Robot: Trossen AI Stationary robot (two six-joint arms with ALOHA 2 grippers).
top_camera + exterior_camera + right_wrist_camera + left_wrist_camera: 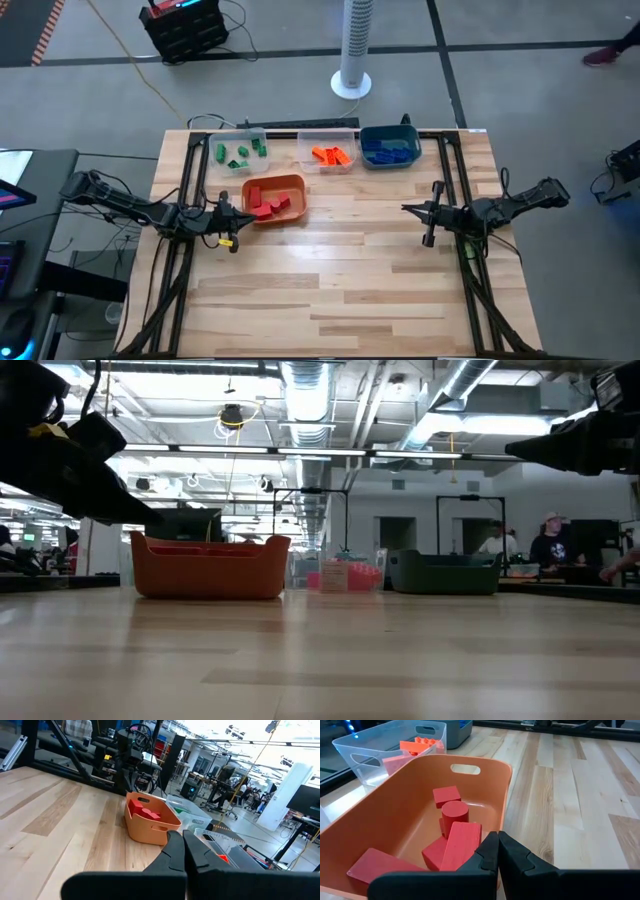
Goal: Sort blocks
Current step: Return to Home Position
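Observation:
The blocks lie sorted by colour in four bins at the table's far side. Green ones (240, 153) are in a clear bin and orange ones (332, 155) in a second clear bin. Blue ones (388, 150) fill a teal bin, and red ones (268, 203) (455, 815) sit in an orange bin (290, 185). My left gripper (232, 213) (498, 851) is shut and hovers just left of the orange bin's near-left rim. My right gripper (410, 210) (183, 845) is shut, raised over bare table on the right, pointing toward the bins.
The orange bin (210, 565) stands nearer than the row of three far bins. Bare wooden table (340, 270) spreads across the middle and near side. A white fan column (352, 60) stands on the floor beyond the far edge. People show in the room behind.

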